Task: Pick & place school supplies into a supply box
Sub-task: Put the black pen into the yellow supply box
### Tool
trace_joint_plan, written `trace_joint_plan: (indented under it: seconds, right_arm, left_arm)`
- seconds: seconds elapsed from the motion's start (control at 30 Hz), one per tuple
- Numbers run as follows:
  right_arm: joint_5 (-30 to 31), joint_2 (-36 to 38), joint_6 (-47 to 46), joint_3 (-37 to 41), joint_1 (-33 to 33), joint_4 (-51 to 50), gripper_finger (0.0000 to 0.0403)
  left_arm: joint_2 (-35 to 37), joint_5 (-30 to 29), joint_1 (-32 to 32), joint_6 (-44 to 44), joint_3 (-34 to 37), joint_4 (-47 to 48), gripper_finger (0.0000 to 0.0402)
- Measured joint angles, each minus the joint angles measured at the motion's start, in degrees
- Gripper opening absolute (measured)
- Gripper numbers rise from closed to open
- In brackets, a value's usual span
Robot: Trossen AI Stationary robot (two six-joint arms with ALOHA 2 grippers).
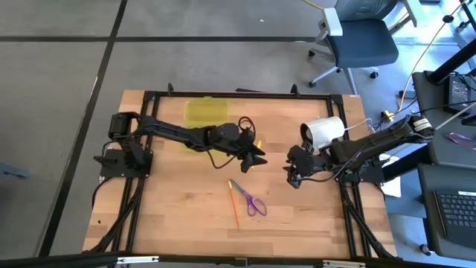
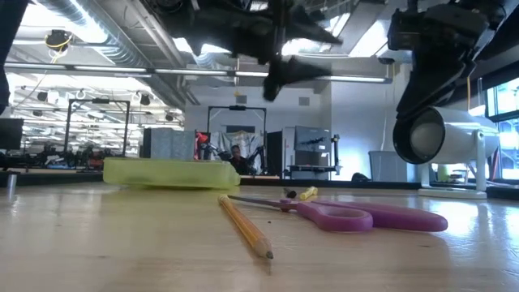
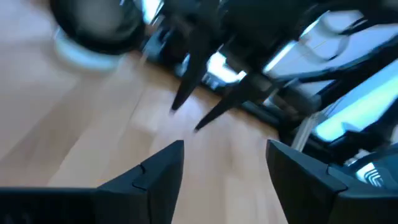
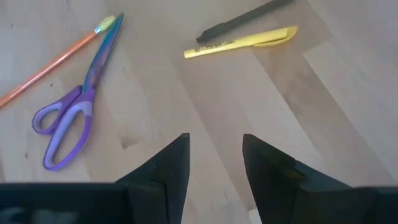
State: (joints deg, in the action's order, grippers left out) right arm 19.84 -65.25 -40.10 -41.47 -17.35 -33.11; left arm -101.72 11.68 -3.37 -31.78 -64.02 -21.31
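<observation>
Two dark grippers hang above the pale, grained wooden table (image 1: 171, 208); the left gripper (image 3: 224, 163) has its pointed fingers spread with nothing between them, and the right gripper (image 4: 214, 155) holds a narrow empty gap. The translucent yellow-green supply box (image 1: 204, 113) lies flat at the far side; purple-handled scissors (image 4: 78, 112), a slim orange pencil (image 4: 53, 62), a yellow pen (image 4: 242, 42) and a black pen (image 4: 242, 20) lie on the bare wood near the middle; a smooth white cylinder (image 1: 325, 131) sits by the right arm.
</observation>
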Motion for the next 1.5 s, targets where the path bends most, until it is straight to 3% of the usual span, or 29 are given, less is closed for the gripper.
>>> trace_joint_plan:
  seconds: [0.23, 0.4, 0.47, 0.67, 0.77, 1.07, 1.5]
  right_arm:
    - [0.0, 0.0, -0.2, 0.0, -1.3, -1.8, 0.0152]
    - [0.0, 0.0, -1.5, 0.0, -1.7, -3.0, 0.0152]
    - [0.0, 0.0, -1.5, 0.0, -1.7, -3.2, 0.0152]
    - [0.1, 0.0, -1.5, 0.0, -1.7, -3.3, 0.0152]
    - [0.1, 0.0, -1.5, 0.0, -1.7, -3.3, 0.0152]
    - [0.1, 0.0, -2.1, 0.0, -1.7, -3.4, 0.0152]
    - [0.1, 0.0, -3.4, 0.0, -1.7, -3.3, 0.0152]
  left_arm:
    - [0.0, -0.2, 0.3, 3.3, 0.0, -13.3, 0.0212]
    - [0.1, -0.8, 0.0, 5.8, 0.0, -11.9, 0.021]
    - [0.1, -3.3, -0.4, 3.4, -1.3, -6.1, 0.0212]
    - [-0.6, -19.1, -1.1, 3.1, -13.6, 28.6, 0.0208]
    - [-1.8, -21.2, -2.5, -1.4, -19.0, 39.2, 0.0208]
    - [-10.9, -20.7, -6.4, -4.0, -25.1, 43.9, 0.0211]
    - [-18.9, -21.3, -8.1, -6.0, -26.1, 45.5, 0.0212]
